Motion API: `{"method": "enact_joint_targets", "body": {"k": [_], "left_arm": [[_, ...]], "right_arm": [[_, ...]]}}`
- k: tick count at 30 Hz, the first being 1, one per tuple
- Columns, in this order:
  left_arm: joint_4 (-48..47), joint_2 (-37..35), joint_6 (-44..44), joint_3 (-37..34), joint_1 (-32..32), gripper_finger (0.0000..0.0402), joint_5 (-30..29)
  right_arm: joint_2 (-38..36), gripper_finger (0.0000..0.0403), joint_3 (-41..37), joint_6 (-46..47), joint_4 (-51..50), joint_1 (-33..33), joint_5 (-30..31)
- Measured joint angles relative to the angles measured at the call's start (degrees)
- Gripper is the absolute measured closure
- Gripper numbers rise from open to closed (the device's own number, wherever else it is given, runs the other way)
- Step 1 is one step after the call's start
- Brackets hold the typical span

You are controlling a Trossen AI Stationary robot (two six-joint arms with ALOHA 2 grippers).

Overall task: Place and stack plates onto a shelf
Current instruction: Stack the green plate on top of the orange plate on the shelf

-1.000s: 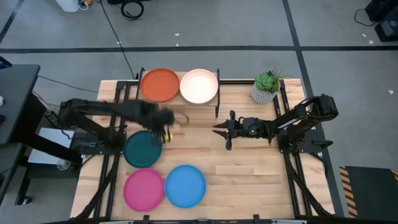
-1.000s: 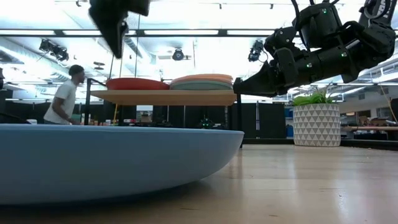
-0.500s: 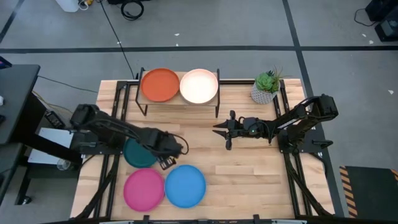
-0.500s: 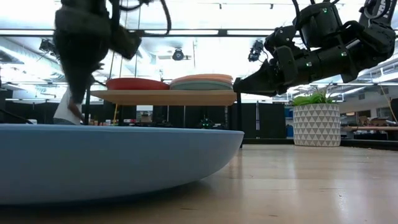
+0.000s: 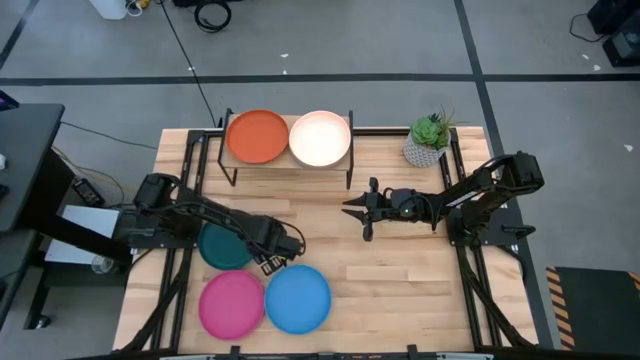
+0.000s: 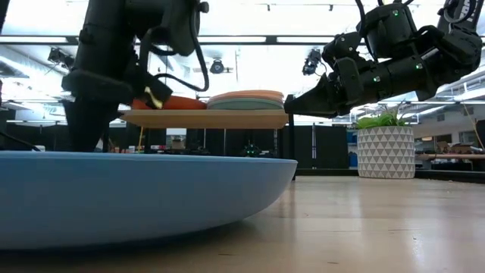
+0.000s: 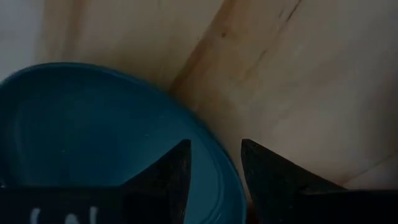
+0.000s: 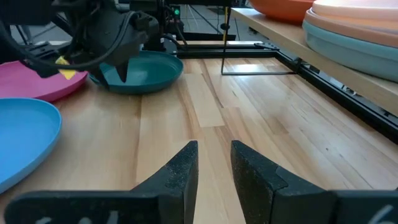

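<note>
Left gripper (image 5: 278,252) low over the desk (image 5: 400,270), at the near-right rim of the dark teal plate (image 5: 222,247); jaws apart, straddling that rim in the left wrist view, nothing clamped yet. Right gripper (image 5: 357,212) parked mid-desk in front of the shelf (image 5: 290,165), well clear of every plate; jaws a narrow gap apart and empty. On the shelf: orange plate (image 5: 258,136) on the left, cream plate (image 5: 320,138) topping a stack on the right, with a pale teal plate (image 8: 348,46) under it in the right wrist view. Still on the desk: pink plate (image 5: 231,304) and blue plate (image 5: 298,298), side by side, just near of the teal one. Likely trouble from here: a shallow bite on the sloped rim, letting the plate slip or tip on lifting; jaws closing too far out and skidding the plate toward the pink one; or, with a one-edge hold, a drooping plate catching the shelf's front edge or nudging the orange plate on the way in.
</note>
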Motion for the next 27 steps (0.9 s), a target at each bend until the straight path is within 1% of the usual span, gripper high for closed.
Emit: {"method": "enact_joint_targets", "body": {"k": [5, 9, 12, 16, 21, 24, 27], "left_arm": [[-0.1, 2.1, 0.4, 0.0, -1.1, 0.0254, -0.5], [0.3, 3.4, 1.9, 0.0, -1.7, 0.0266, -0.7], [1.4, 4.0, 2.9, 0.0, -1.7, 0.0288, -0.7], [2.4, 4.0, 3.1, 0.0, -1.8, 0.0328, 0.2], [1.9, 3.9, 6.4, 1.4, -1.8, 0.0375, 1.8], [0.0, 3.9, 8.9, 3.4, -1.8, 0.0389, 2.6], [-4.0, 3.9, 11.7, 7.4, -1.8, 0.0389, 3.5]], "right_arm": [[0.0, 0.0301, 0.0, 0.0, -0.1, 0.0, 0.0], [0.0, 0.0301, 0.0, 0.0, -0.1, 0.0, 0.0], [0.0, 0.0301, 0.0, 0.0, -0.1, 0.0, 0.0], [0.0, 0.0301, 0.0, 0.0, -0.1, 0.0, 0.0], [0.0, 0.0301, 0.0, 0.0, -0.1, 0.0, 0.0], [0.0, 0.0301, 0.0, 0.0, -0.1, 0.0, 0.0], [0.0, 0.0301, 0.0, 0.0, -0.1, 0.0, 0.0]]}}
